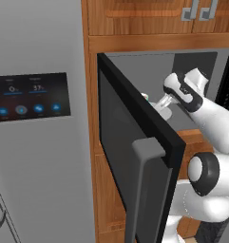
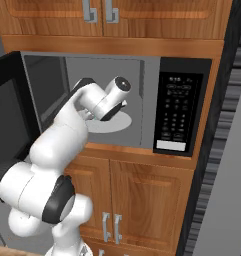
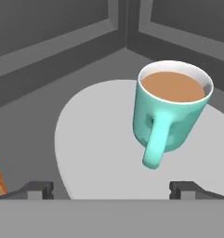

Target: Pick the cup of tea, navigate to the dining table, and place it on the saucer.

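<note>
Arm reaches into the open microwave [image 2: 117, 100], a grey-walled oven built into the wooden cabinets [image 2: 142, 200]. Microwave door [image 1: 135, 142] swung wide to the left, black with a grey handle [image 1: 147, 190], blocking much of the interior in the left base view. Control panel [image 2: 176, 112] on the right side of the oven, dark with small buttons.

Hand view: the cup of tea [image 3: 171, 111] stands upright on the pale round turntable [image 3: 99, 139], toward the right side of the frame, brown liquid near the rim, handle turned toward the camera and slightly down-left. Teal body, white inside. Cup sits near the back corner of the grey cavity.

Gripper [image 3: 111, 188] — fingertips [image 3: 39, 188] show at the bottom edge, one far left and one far right, spread wide with nothing between them. Cup lies ahead of the fingers, apart from them, nearer the right tip than the left.

Right base view: wrist and hand are inside the cavity above the turntable [image 2: 112, 121]; the cup is hidden behind the arm there. Left base view: a sliver of green and white at the door's edge [image 1: 145, 96], too small to tell what it is.

Grey refrigerator [image 1: 40, 166] with a dark display panel [image 1: 30, 96] stands left of the cabinet column — seen in the left base view
</note>
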Available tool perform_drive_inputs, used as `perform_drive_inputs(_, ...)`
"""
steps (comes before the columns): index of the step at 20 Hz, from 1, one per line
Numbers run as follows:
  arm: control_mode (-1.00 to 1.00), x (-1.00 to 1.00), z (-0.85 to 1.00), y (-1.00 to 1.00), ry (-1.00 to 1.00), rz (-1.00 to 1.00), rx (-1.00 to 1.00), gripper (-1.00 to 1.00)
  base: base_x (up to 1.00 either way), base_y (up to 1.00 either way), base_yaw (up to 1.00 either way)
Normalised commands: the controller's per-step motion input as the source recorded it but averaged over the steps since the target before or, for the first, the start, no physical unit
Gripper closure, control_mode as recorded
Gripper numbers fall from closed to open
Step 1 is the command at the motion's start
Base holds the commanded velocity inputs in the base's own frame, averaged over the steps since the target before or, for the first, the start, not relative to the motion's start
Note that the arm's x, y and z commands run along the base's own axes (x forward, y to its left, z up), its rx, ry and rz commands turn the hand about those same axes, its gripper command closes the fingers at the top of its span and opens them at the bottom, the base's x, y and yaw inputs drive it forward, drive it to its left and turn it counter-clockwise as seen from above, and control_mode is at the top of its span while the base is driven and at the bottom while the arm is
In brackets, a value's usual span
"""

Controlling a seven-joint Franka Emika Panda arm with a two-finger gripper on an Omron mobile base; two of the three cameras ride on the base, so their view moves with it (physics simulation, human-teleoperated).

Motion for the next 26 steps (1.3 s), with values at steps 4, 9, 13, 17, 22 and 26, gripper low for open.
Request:
perform_drive_inputs(4, -1.00, 0.47, -0.26, 0.00, 0.00, -0.01, 0.00, -1.00, 0.00, 0.00, 0.00)
perform_drive_inputs(9, -1.00, 0.59, -0.21, 0.00, 0.00, -0.02, 0.00, -1.00, 0.00, 0.00, 0.00)
perform_drive_inputs(13, -1.00, 0.29, 0.00, 0.00, 0.00, -0.05, 0.00, -1.00, 0.00, 0.00, 0.00)
perform_drive_inputs(17, -1.00, 0.13, 0.00, 0.00, 0.00, -0.04, 0.00, -1.00, 0.00, 0.00, 0.00)
perform_drive_inputs(22, -1.00, 0.02, 0.00, 0.01, 0.00, -0.04, 0.00, -1.00, 0.00, 0.00, 0.00)
perform_drive_inputs(26, -1.00, 0.00, -0.02, 0.04, 0.00, -0.06, 0.00, -1.00, 0.00, 0.00, 0.00)
